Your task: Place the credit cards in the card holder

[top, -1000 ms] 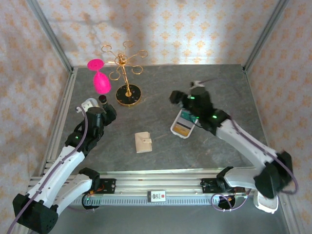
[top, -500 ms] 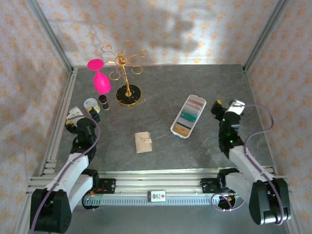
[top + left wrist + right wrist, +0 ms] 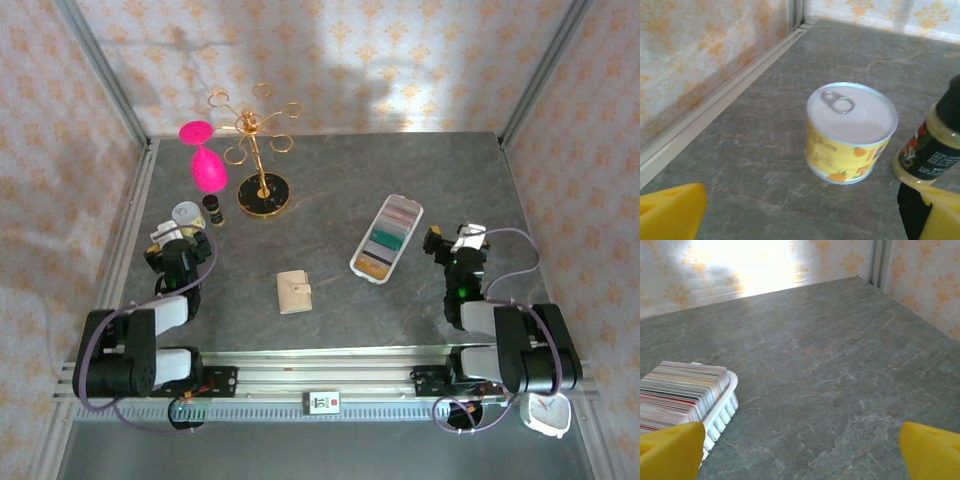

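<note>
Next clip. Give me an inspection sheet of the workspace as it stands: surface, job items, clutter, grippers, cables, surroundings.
Surface: grey stone-look table, no spills seen.
Job's things: credit cards stand in a row in the white card holder; no loose card seen.
Clutter: beige wallet; tin can beside a spice jar; inverted pink glass on a gold rack.
Grippers: left gripper open, empty, facing the can; right gripper open, empty, to the right of the holder.
Cables: purple cables loop along both arms, clear of the items.
Surroundings: patterned walls, aluminium frame.
</note>
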You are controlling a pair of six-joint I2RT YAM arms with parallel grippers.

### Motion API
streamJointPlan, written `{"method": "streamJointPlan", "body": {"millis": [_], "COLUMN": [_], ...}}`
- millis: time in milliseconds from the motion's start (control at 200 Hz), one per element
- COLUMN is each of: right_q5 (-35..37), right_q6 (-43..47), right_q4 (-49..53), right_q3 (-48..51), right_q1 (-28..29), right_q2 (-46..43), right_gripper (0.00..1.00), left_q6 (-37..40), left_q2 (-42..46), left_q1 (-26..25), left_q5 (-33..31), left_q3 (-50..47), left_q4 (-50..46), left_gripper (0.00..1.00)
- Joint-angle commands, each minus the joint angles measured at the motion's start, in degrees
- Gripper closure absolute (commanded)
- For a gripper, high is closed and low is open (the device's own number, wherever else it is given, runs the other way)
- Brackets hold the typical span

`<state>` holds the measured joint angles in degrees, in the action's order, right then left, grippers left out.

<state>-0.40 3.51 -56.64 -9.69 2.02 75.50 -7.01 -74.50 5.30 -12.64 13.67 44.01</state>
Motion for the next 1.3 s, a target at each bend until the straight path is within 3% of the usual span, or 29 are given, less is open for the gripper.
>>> {"method": "streamJointPlan", "body": {"millis": [0, 140, 190, 250, 305, 626, 676, 736, 811, 891, 961, 1161, 1291], "right_q5": [-4.9, -4.92, -4.86, -4.79, -3.72, -2.43, -2.44, -2.4, -2.48, -2.43, -2.5, -2.41, -2.41], "right_q6": [0.08, -0.16, -0.16, -0.38, -0.6, -0.98, -1.0, -0.96, -0.92, -0.96, -0.96, -1.11, -0.97], "right_q4": [-9.46, -18.47, -12.61, -16.73, -12.82, -14.02, -13.92, -13.93, -13.9, -13.87, -13.79, -12.91, -13.75], "right_q3": [-3.53, -1.98, -3.66, -2.67, -3.87, -3.49, -3.53, -3.51, -3.59, -3.64, -3.62, -4.28, -3.56], "right_q1": [-0.59, -0.62, -0.77, -0.79, -0.79, -0.79, -0.79, -0.79, -0.79, -0.79, -0.74, -0.79, -0.79], "right_q2": [5.33, 12.61, 10.94, 12.15, 11.42, 11.51, 11.52, 11.55, 11.53, 11.58, 11.58, 12.12, 11.49], "right_gripper": [0.03, 0.0, 0.0, 0.0, 0.0, 0.0, 0.0, 0.0, 0.0, 0.0, 0.0, 0.0, 0.0], "left_q6": [2.0, 1.97, 1.52, 3.88, 4.54, 5.36, 6.59, 5.15, 1.82, 3.01, 3.05, 3.93, 4.46], "left_q2": [-4.3, -9.27, -10.22, -11.96, -11.02, -10.98, -11.78, -15.02, -12.02, -13.82, -12.83, -13.47, -13.39], "left_q1": [0.41, 0.5, 0.63, 0.28, 0.01, -0.87, -1.59, -1.49, -1.37, -2.4, -2.57, -4.08, -4.19], "left_q5": [6.37, 15.0, 18.14, 24.02, 23.77, 22.98, 22.88, 21.74, 13.01, 11.93, 11.62, 8.05, 9.04], "left_q3": [3.09, 8.99, 7.11, 3.91, 4.88, 1.69, -1.43, -5.61, -2.58, -2.94, -2.11, -2.5, -1.85], "left_q4": [12.3, 7.61, 12.73, 22.0, 18.03, 23.74, 27.84, 43.1, 31.64, 35.25, 31.82, 33.75, 32.33], "left_gripper": [0.01, 0.01, 0.01, 0.01, 0.01, 0.01, 0.01, 0.01, 0.01, 0.01, 0.01, 0.01, 0.01]}}
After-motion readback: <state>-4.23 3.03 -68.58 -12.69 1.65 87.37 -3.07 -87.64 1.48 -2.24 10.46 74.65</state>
